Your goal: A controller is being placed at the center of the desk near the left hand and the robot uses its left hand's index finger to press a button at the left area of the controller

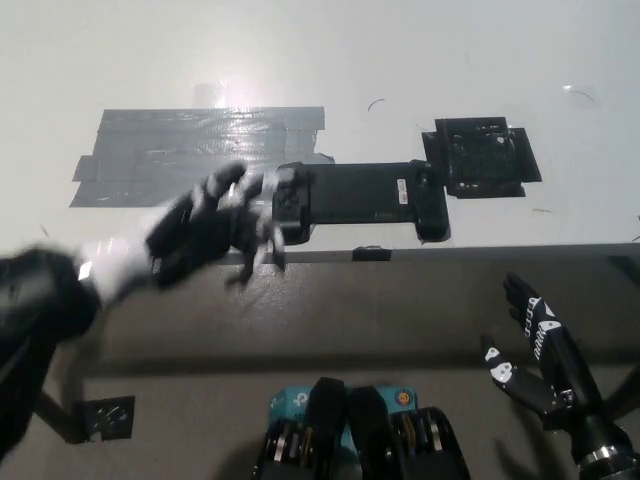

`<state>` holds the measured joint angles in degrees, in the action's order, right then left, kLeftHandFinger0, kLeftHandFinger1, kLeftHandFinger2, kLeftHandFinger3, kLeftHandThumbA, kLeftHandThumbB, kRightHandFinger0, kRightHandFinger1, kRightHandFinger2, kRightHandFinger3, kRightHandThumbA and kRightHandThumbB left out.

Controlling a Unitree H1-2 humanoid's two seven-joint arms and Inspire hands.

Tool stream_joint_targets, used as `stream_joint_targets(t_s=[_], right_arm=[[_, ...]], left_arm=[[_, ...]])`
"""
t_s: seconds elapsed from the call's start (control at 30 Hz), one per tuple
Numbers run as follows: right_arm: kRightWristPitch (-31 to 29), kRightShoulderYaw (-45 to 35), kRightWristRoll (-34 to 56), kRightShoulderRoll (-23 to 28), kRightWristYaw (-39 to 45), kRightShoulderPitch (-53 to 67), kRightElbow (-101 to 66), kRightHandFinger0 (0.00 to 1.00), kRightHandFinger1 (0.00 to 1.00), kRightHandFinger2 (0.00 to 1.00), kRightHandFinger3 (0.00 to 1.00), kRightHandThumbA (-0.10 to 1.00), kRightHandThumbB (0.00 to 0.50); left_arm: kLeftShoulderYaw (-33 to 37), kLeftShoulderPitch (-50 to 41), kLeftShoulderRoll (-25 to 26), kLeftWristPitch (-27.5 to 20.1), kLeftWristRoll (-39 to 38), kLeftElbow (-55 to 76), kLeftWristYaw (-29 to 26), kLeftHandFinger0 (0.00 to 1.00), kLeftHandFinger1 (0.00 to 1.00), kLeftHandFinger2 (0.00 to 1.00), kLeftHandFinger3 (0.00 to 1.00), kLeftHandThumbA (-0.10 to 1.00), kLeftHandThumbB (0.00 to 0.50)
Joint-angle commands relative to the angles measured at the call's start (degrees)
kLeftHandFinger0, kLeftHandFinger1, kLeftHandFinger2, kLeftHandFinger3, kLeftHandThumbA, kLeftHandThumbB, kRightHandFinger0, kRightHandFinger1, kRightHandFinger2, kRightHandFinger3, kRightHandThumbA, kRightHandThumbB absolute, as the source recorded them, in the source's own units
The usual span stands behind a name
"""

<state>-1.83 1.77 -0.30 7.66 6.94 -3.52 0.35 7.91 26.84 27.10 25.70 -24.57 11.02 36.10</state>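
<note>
A: Left hand [205, 232]?
B: Motion-blurred, fingers spread, holding nothing — just left of the long black handheld game controller [360, 198], fingertips near its left end; can't tell if touching.
A: Controller?
B: Flat on the white desk [320, 60], close to the front edge — grey tape patch [190, 152] to its left, black square patch [482, 158] beside its right end.
A: Right hand [535, 350]?
B: Black, fingers apart, empty, below the desk edge to the controller's right.
</note>
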Motion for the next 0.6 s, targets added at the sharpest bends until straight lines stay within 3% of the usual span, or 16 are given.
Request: stream_joint_targets(t_s=[0.0,0.03,0.07,0.1,0.13,0.17,0.3,0.47,0.57], right_arm=[[-1.25,-0.47,0.76,0.04,0.03,-0.12,-1.41,1.0,1.0,1.0,1.0,0.47,0.198],[-0.93,-0.47,0.83,0.09,0.11,0.08,-1.63,1.0,1.0,1.0,1.0,0.47,0.196],[-0.86,-0.43,0.79,0.13,0.14,0.33,-1.72,1.0,1.0,1.0,1.0,0.47,0.196],[-0.98,-0.4,0.74,0.11,0.14,0.45,-1.67,1.0,1.0,1.0,1.0,0.47,0.2],[-1.45,-0.28,0.92,0.03,0.3,0.8,-1.33,1.0,1.0,1.0,1.0,0.47,0.197],[-1.99,-0.17,0.99,-0.06,0.39,1.14,-1.08,1.0,1.0,1.0,1.0,0.47,0.204],[-2.46,0.39,2.35,-0.25,1.63,3.67,-1.46,1.0,1.0,1.0,1.0,0.52,0.205],[-4.11,1.37,2.36,-0.21,2.46,7.32,-1.92,1.0,1.0,1.0,1.0,0.63,0.201],[-4.54,1.51,2.85,-0.24,2.88,7.48,-1.29,1.0,1.0,1.0,1.0,0.67,0.217]], left_arm=[[-2.46,-8.69,-3.11,-2.57,3.65,6.05,-6.93,0.1,0.15,0.29,1.0,1.0,0.413],[-2.36,-12.68,-4.67,-7.56,7.98,6.68,-9.09,0.26,0.23,0.37,1.0,1.0,0.37],[-2.67,-14.41,-5.67,-9.28,9.07,6.86,-9.62,0.19,0.09,0.2,1.0,1.0,0.364],[-3.45,-16.96,-7.54,-11.91,9.53,6.76,-10.56,0.35,0.25,0.35,1.0,1.0,0.332],[-4.14,-21.13,-9.94,-14.43,11.27,7.33,-12.6,0.73,0.67,0.74,1.0,1.0,0.332],[-4.1,-24.57,-10.97,-18.05,13.47,7.16,-13.31,1.0,1.0,1.0,1.0,1.0,0.373],[-4.82,-32.78,-12.89,-29.11,20.58,3.87,-16.17,1.0,1.0,1.0,1.0,1.0,0.306],[-6.97,-36.03,-14.83,-34.21,20.07,-4.98,-18.08,1.0,1.0,1.0,1.0,1.0,0.342],[-7.27,-35.5,-15.15,-34.49,20.27,-7.46,-18.33,1.0,1.0,1.0,1.0,1.0,0.343]])
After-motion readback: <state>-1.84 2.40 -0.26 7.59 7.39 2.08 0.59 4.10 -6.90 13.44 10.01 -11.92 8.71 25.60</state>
